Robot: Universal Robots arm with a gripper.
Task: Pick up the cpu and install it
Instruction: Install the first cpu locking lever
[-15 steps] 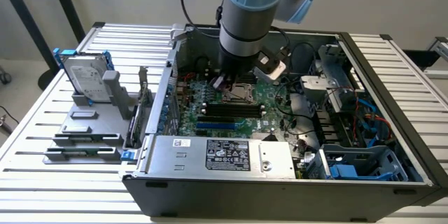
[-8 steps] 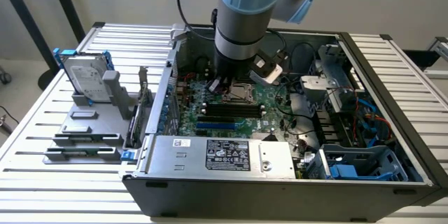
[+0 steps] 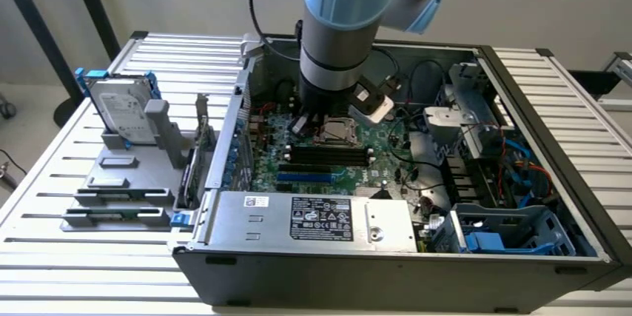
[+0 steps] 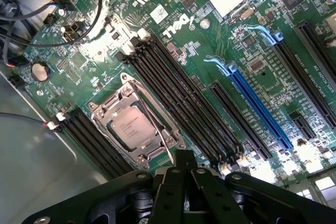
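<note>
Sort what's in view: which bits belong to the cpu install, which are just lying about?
Job: cpu, sitting in the motherboard socket; gripper, shut, just above the board beside it.

Lying about: hard drive upright in the rack outside the case; power supply box; blue expansion slot.

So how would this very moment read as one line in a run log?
tool: shut, empty | position: above motherboard, beside socket | cpu: seated in socket | case: open

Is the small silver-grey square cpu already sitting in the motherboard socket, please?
Yes, the small silver-grey square cpu lies inside the metal socket frame on the green motherboard.
</note>
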